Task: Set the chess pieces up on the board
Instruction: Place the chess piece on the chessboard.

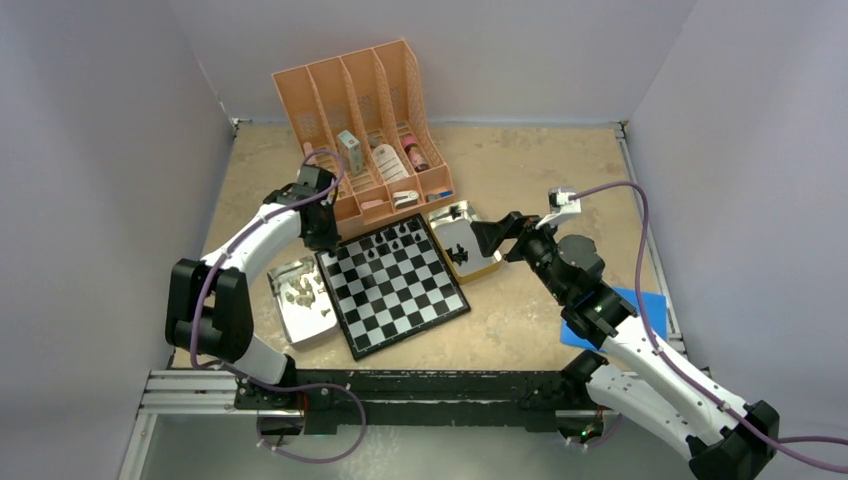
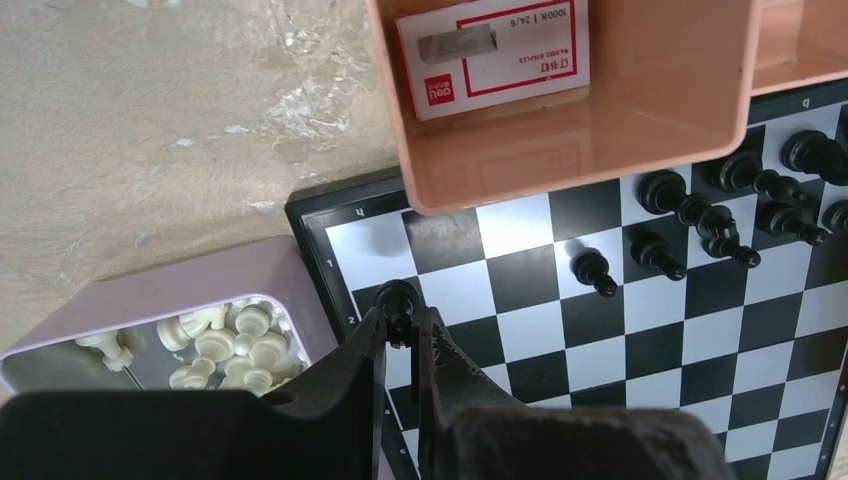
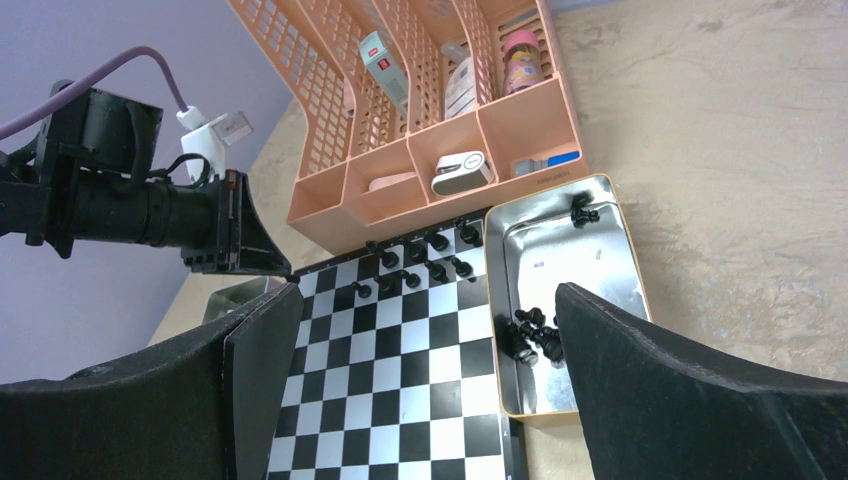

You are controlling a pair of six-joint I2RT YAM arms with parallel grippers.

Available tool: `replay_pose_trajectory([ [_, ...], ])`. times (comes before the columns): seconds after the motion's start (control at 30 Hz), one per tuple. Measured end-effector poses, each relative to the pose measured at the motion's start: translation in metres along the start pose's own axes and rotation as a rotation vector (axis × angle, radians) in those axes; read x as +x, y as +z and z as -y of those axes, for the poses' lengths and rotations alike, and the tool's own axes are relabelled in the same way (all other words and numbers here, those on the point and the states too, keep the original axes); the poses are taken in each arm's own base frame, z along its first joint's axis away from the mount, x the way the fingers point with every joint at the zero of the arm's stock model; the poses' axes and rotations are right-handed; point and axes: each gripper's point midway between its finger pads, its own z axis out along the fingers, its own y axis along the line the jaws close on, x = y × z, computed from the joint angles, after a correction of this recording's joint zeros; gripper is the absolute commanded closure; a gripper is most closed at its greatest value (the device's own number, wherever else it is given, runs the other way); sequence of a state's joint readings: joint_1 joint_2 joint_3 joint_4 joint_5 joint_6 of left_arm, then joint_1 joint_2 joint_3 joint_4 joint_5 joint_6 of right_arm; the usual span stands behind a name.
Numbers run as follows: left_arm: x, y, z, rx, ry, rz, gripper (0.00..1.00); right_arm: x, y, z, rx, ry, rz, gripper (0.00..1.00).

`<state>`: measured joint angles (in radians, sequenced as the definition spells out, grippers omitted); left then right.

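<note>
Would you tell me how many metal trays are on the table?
2: one tray left of the board holds beige pieces; the other tray, right of it, holds black pieces.

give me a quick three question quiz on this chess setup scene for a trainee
1. True or false: the right gripper is holding a piece.
2. Which pieces lie in the metal tray left of the board? A beige, B black, C pink.
3. What is the left gripper shut on?
Key: 1 false, its jaws stand open and empty. 2 A, the beige pieces. 3 a black piece, at the board's edge.
</note>
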<state>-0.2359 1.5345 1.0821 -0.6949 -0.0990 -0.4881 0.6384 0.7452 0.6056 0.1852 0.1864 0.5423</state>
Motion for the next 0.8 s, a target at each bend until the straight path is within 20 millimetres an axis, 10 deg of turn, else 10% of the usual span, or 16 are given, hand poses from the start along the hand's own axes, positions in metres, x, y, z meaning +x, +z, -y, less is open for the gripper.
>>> replay_pose_trajectory([
  [0.8,0.003,0.021,-0.013,-0.027,-0.058,-0.016,0.92,-0.005,-0.007,-0.008,-0.041,0.004,0.008,0.01],
])
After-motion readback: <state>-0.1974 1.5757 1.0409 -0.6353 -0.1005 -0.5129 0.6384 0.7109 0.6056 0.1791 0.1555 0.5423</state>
